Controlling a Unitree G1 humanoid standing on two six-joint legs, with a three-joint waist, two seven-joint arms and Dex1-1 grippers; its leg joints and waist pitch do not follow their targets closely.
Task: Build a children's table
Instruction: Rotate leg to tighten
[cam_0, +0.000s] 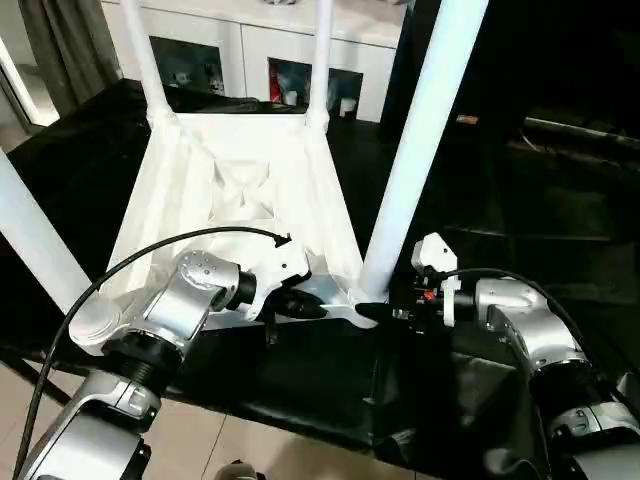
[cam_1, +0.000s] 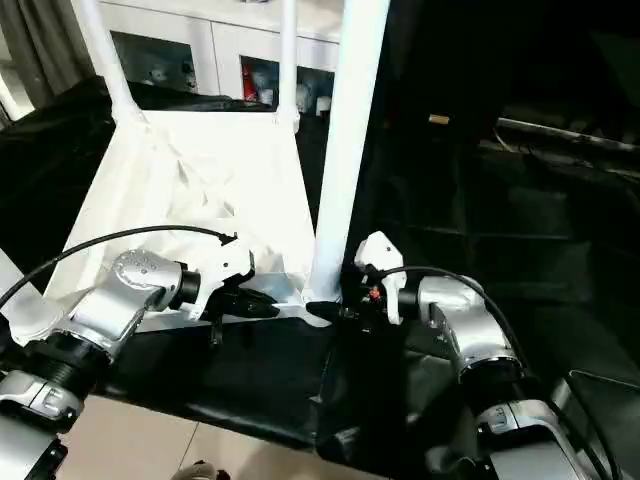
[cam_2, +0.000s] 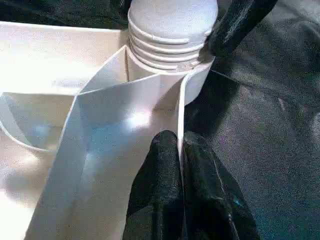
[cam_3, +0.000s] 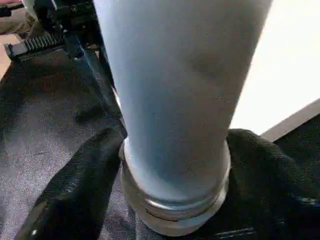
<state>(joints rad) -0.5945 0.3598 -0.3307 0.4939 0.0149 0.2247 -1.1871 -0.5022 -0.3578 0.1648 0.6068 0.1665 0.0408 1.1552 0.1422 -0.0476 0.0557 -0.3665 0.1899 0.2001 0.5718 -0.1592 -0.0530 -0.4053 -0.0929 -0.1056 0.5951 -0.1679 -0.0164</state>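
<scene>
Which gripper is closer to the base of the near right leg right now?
Right. The right gripper is closed around the leg at its threaded base. The left gripper pinches the tabletop rim beside that corner socket.

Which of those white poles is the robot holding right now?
Find the upturned white tabletop on the black cloth. Four legs stand at its corners; the held one is the leg at the near corner on the robot's right. Unlike the others, it has the right gripper clamped round its base.
</scene>
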